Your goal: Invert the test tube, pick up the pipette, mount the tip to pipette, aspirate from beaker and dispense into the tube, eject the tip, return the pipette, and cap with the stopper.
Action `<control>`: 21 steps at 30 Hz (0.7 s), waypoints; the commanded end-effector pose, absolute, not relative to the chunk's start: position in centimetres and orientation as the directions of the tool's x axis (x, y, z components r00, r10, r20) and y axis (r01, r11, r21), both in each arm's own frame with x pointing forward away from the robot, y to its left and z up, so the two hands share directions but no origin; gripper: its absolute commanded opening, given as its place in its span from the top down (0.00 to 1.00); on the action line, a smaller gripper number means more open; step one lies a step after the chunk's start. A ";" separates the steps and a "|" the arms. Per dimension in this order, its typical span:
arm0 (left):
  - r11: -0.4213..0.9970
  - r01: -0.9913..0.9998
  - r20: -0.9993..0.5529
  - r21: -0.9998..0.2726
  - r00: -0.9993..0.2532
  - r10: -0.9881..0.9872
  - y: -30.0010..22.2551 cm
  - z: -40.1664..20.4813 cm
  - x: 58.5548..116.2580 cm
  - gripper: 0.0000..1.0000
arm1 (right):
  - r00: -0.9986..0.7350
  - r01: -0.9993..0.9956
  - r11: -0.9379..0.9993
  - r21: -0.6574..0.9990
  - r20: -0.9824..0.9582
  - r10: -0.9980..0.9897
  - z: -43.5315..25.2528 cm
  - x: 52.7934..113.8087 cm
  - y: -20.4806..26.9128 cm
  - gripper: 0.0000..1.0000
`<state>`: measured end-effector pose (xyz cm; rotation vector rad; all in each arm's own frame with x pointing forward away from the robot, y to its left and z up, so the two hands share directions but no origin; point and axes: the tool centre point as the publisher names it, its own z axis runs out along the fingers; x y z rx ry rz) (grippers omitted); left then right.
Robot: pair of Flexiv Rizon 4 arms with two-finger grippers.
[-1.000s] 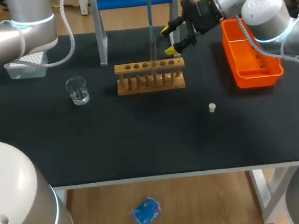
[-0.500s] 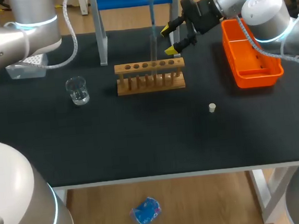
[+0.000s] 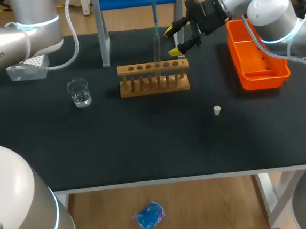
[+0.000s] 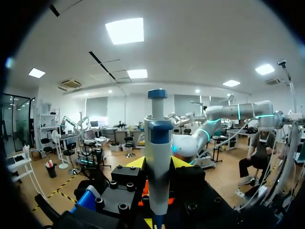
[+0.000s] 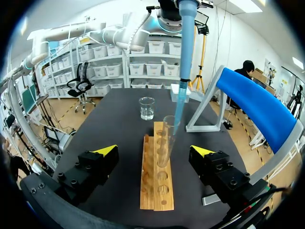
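Head view showed the pipette hanging upright from 12 o'clock, its long axis plumb over the test tube, which stood in the wooden rack. In the left wrist view our left fingers were clamped on the pipette body from both sides. Our right fingers were spread wide just at 3 o'clock of the tube, holding nothing. In the right wrist view the rack ran lengthwise between them, and the tip met the tube's mouth. We judged dispensing to be the step in hand, and that it turned on tip and tube sharing one vertical line. The beaker sat at 9 o'clock of the rack and the stopper at 5 o'clock, well apart.
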<state>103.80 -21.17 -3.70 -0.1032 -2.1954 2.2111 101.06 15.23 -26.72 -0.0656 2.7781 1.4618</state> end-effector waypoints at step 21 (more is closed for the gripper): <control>0.018 0.018 -0.018 -1.000 -1.000 0.013 -19.9 -3.8 103.1 1.00 | -0.999 -0.038 0.567 0.823 -0.021 -0.036 -26.7 101.0 15.2 0.00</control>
